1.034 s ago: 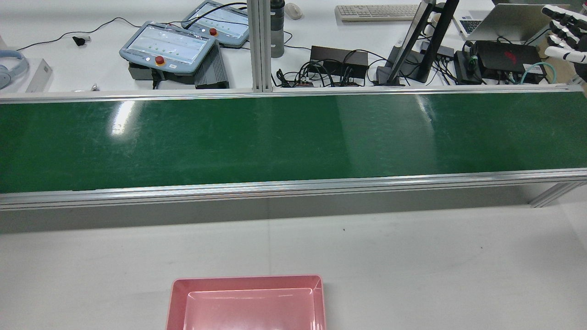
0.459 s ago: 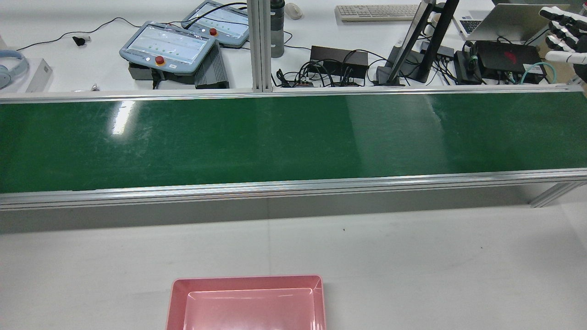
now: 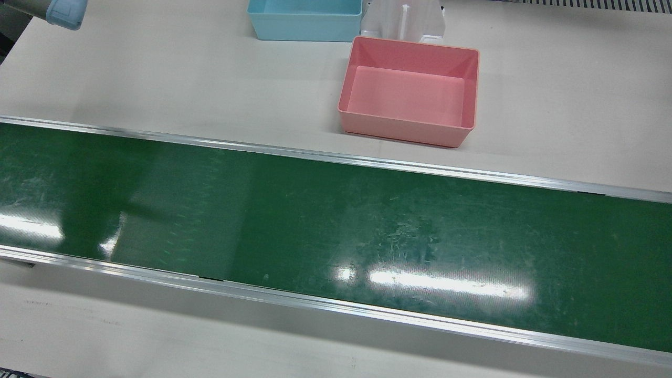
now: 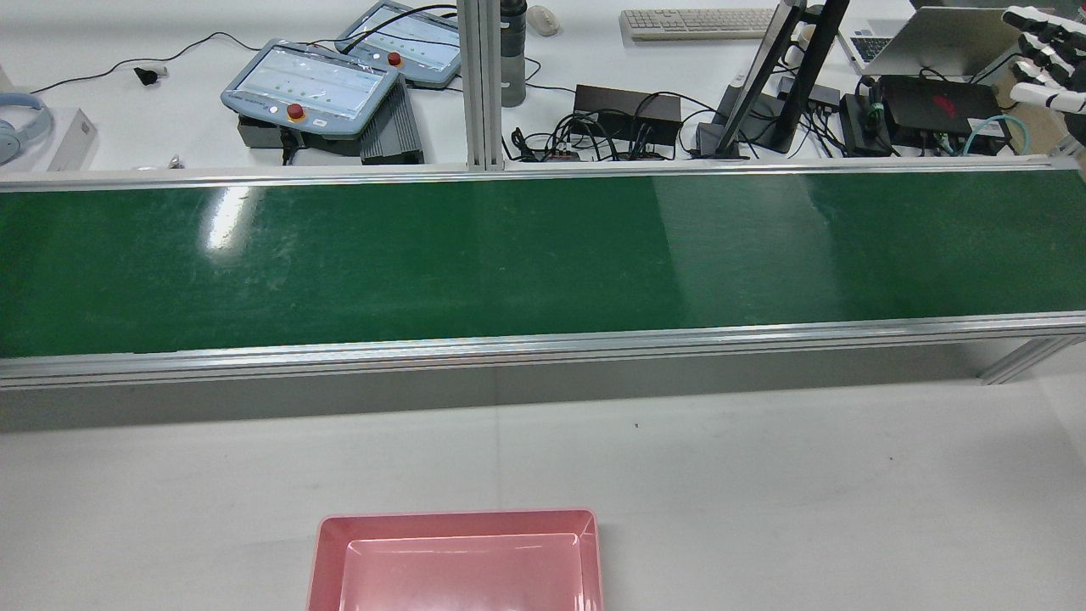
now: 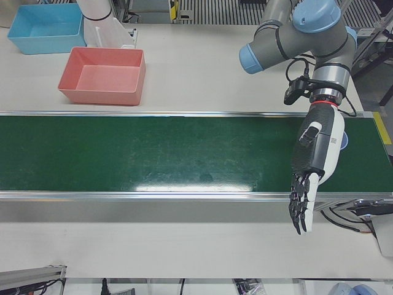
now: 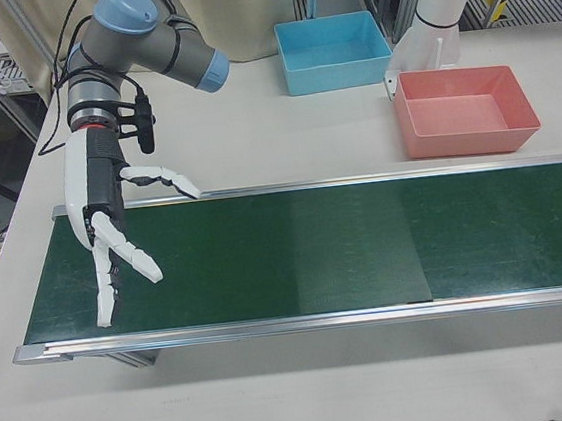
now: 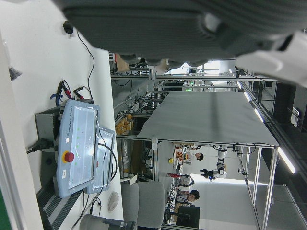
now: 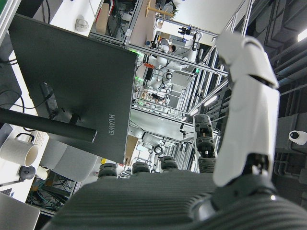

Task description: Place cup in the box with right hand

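Note:
I see no cup on the green belt [image 3: 336, 220] in any view. The pink box [image 3: 407, 131] stands empty on the white table beside the belt; it shows as well as the pink box [image 4: 458, 519], the pink box [image 5: 101, 95] and the pink box [image 6: 470, 140]. My right hand [image 6: 113, 238] hangs open, fingers spread, above the belt's end; it shows at the top right edge as my right hand [image 4: 1056, 59]. My left hand [image 5: 310, 166] hangs open over the other end, fingers pointing nearly level. A small blue rounded thing [image 5: 344, 140] peeks out behind it; what it is I cannot tell.
An empty blue box [image 3: 304, 23] stands behind the pink one, next to a white pedestal [image 3: 404, 21]. Beyond the belt lie two teach pendants [image 4: 310, 85], cables, a monitor stand [image 4: 780, 76] and a laptop. A white mug [image 8: 19, 153] sits on that desk.
The right hand has drifted slightly up and right in the rear view. A lighter patch on the belt has shifted to the right.

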